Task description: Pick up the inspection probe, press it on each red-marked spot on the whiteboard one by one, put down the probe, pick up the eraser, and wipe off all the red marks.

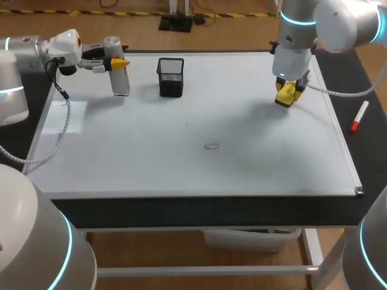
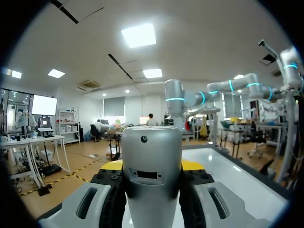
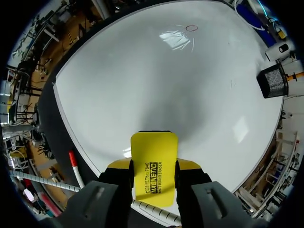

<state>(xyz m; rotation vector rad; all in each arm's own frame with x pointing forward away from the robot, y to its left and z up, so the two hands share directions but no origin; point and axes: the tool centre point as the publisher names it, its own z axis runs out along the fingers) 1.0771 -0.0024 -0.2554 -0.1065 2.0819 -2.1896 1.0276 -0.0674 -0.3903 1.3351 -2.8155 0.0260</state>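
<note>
Eraser [image 3: 153, 161]: yellow, clamped between the fingers of right gripper [image 3: 153, 176], over far right part of whiteboard [image 1: 151, 157].
Red mark [image 1: 211, 146]: small ring mid-board, well apart from it.
Probe [image 1: 120, 77]: clamped in left gripper [image 1: 115, 62], far left corner, beside mesh cup [image 1: 171, 77].

left wrist | inspection probe [image 2: 152, 156]: silver-grey cylinder with a rounded end, reaching out ahead between the left jaws, with a small round hole above a rectangular slot | left jaws: pressed on the probe from both sides, yellow tips [image 2: 113, 165] peeking out beside it | whiteboard [image 2: 228, 173]: glossy white, stretching ahead beyond the probe
</note>
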